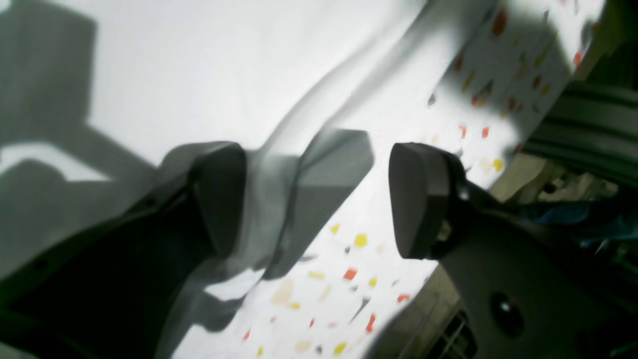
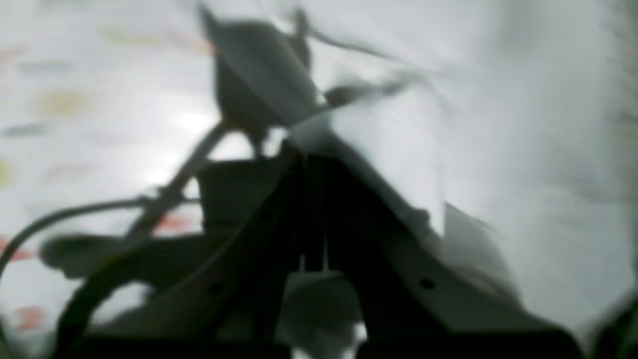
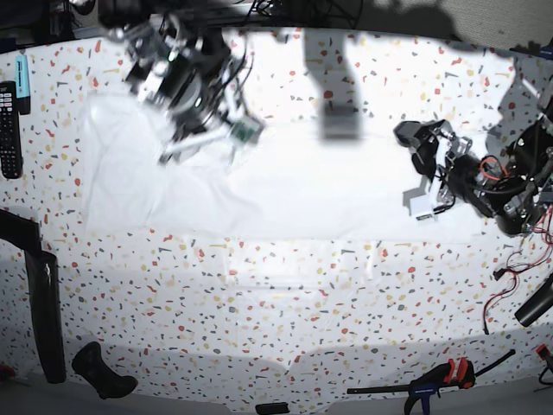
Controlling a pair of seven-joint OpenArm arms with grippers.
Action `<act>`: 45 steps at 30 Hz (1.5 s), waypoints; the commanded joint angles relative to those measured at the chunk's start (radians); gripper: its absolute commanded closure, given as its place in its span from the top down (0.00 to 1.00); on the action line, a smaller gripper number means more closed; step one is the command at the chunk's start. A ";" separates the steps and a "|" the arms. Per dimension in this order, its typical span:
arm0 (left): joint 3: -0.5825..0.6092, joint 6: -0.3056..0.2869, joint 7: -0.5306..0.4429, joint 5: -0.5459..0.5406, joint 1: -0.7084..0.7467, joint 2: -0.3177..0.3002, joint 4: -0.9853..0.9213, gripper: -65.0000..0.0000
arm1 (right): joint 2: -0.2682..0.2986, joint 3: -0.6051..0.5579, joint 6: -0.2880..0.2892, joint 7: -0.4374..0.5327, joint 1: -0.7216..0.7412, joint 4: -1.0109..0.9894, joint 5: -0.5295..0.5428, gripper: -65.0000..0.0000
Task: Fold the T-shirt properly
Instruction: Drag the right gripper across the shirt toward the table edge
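Right claw (image 3: 226, 138) is clamping the T-shirt (image 3: 285, 194); left claw (image 1: 319, 199), jaws apart, is hovering above its edge and should be pinching squarely.

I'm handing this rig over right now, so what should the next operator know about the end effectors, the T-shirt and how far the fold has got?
Left end effector: open, above the T-shirt's edge, with nothing between the fingers.
Right end effector: shut, over the shirt's other end; the wrist view is too blurred to show whether it has cloth.
T-shirt: spread wide across the speckled table, wrinkled.
Done: no neat fold visible.
Left: grip both ends and make the folds.
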 commanded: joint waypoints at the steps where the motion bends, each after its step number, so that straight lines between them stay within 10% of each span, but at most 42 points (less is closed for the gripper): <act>1: 0.000 0.008 -0.001 0.008 -0.011 -0.004 0.003 0.67 | 0.004 0.002 -0.005 -0.005 0.009 0.018 -0.003 0.00; 14: 0.000 0.008 -0.001 0.008 -0.011 -0.004 0.003 0.67 | 0.011 0.002 -0.003 -0.031 0.045 0.034 0.006 0.00; 33: 0.000 0.008 -0.001 0.008 -0.011 -0.003 0.003 0.67 | 0.265 0.003 -0.004 -0.054 0.130 0.111 0.063 0.00; 39: 0.000 0.008 0.007 0.012 -0.010 0.013 0.003 0.67 | 0.257 0.002 0.011 0.006 0.267 -0.005 0.216 0.00; 45: 0.000 0.008 0.014 0.013 -0.003 0.056 0.003 0.67 | 0.229 0.002 -0.037 -0.045 0.403 -0.146 0.155 0.00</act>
